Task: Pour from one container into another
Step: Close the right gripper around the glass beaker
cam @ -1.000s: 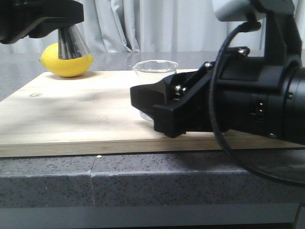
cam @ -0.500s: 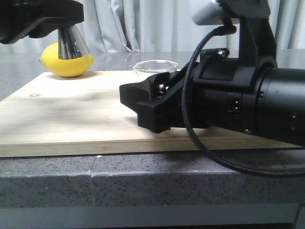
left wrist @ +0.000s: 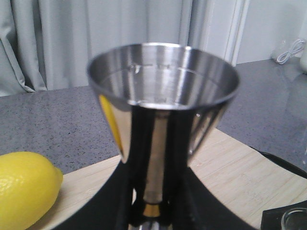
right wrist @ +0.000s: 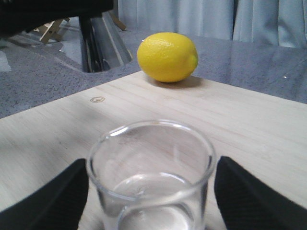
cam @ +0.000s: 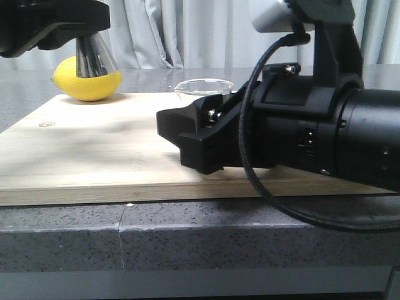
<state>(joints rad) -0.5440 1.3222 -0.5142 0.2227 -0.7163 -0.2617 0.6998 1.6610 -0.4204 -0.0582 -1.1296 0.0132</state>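
The clear glass beaker (right wrist: 151, 177) stands upright on the wooden board (cam: 94, 150). In the front view only its rim (cam: 203, 86) shows above my right gripper (cam: 187, 134). That gripper (right wrist: 151, 201) is open, one black finger on each side of the beaker with a narrow gap at each wall. The steel jigger (cam: 94, 56) hangs upright above the board's far left corner. My left gripper (cam: 87, 28) is shut on it. In the left wrist view the jigger's upper cup (left wrist: 163, 86) fills the middle, and the fingers (left wrist: 153, 211) clamp its gold waist.
A yellow lemon (cam: 87, 84) lies on the board's far left corner, behind and below the jigger. It also shows as a lemon (right wrist: 167, 56) beyond the beaker. The board rests on a grey stone counter (cam: 187, 237). Curtains hang behind.
Over the last second my right arm slid left and forward, bringing its fingers round the beaker and hiding more of it; it has held still for half a second. The left arm has not moved.
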